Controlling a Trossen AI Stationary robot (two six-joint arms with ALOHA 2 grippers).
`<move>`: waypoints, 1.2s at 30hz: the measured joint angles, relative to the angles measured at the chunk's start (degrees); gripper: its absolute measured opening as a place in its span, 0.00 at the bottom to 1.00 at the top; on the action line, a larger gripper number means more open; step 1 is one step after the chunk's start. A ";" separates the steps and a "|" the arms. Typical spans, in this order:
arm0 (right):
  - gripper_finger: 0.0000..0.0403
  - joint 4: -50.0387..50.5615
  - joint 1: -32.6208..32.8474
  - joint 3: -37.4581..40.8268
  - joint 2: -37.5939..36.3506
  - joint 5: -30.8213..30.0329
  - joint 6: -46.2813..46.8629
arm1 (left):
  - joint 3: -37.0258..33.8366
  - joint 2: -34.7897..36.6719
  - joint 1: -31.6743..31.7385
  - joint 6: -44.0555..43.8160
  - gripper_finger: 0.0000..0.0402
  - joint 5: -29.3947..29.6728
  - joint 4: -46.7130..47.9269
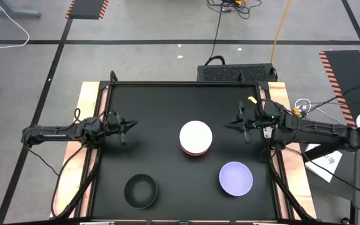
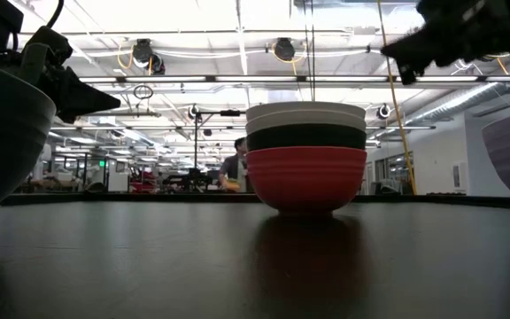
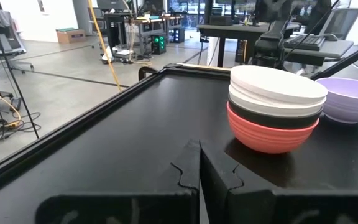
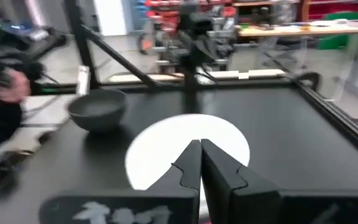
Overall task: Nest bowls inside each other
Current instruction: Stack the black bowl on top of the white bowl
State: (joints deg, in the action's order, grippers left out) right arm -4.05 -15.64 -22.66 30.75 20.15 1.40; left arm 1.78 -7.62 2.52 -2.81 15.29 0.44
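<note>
A nested stack (image 1: pixel 195 138) stands at the table's middle: a red bowl (image 2: pixel 306 177) at the bottom, a black bowl (image 2: pixel 306 136) in it, white bowls (image 2: pixel 306 113) on top. It also shows in the left wrist view (image 3: pixel 275 109). A pale lavender bowl (image 1: pixel 235 178) sits near right, a lone black bowl (image 1: pixel 140 190) near left. My left gripper (image 1: pixel 133 124) is shut and empty, left of the stack, above the table. My right gripper (image 1: pixel 227 125) is shut and empty, right of the stack, above the table.
A raised black rim (image 1: pixel 186 84) runs round the dark table. Cables and a black box (image 1: pixel 236 72) lie beyond the far edge. Bare tabletop lies between the stack and the far edge. A person (image 2: pixel 234 168) shows far off in the room.
</note>
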 joint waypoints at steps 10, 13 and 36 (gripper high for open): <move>0.00 -14.96 -0.10 13.17 -5.92 -8.47 5.66 | 0.00 0.00 0.00 0.20 0.01 -0.04 0.01; 0.00 -15.12 -0.02 15.33 -6.62 -8.40 6.00 | 0.00 0.00 0.01 0.83 0.01 -0.07 0.04; 0.00 -19.72 0.00 21.68 -8.36 -6.44 4.57 | 0.00 -2.67 0.00 1.68 0.01 -0.30 0.14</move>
State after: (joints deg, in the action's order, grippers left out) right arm -23.76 -15.64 -0.97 22.39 13.72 5.98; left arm 1.78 -10.28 2.53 -1.13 14.99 0.58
